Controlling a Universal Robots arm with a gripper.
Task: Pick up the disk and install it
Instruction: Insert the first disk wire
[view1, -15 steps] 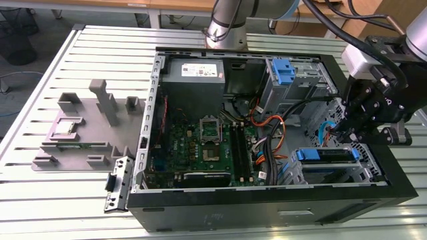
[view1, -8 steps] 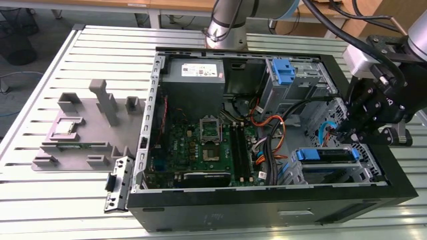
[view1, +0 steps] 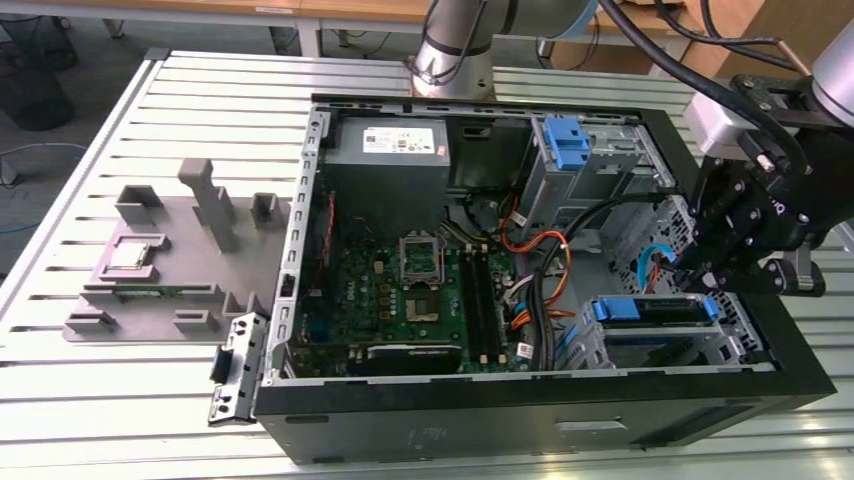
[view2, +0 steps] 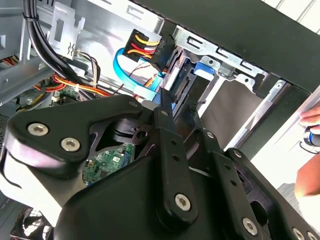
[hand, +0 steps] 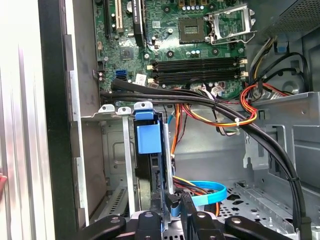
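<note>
At the exterior view's left a grey moulded fixture (view1: 160, 270) lies on the slatted metal desk (view1: 80, 400). Just right of it, filling the middle of the frame, an open black computer case (view1: 534, 430) lies on its side. In the case's upper left sits a grey power supply box (view1: 387, 160), and below it the green motherboard (view1: 400, 300). Further right, at the upper middle, a narrow blue bracket (view1: 569, 142) stands upright in a metal cage.

In the lower right of the case the disk (view1: 650, 312) sits in a metal drive bay, its bright blue carrier facing up. The end effector (view1: 705, 278) hangs just above and slightly right of it, beside a light-blue flat cable (view1: 650, 265), with the arm entering from the frame's right edge.

In the first wrist view the disk (hand: 149, 139) stands edge-on in the bay at the centre left, its blue tab uppermost. The end effector (hand: 176, 202) is at the bottom centre, right at the disk's near edge. In the second wrist view the end effector (view2: 178, 105) reaches up the middle of the frame to the disk (view2: 202, 67), very close to it or touching. Whether it is clenched on the disk or released, I cannot tell. At that frame's right edge a person's hand (view2: 311, 120) shows outside the case
</note>
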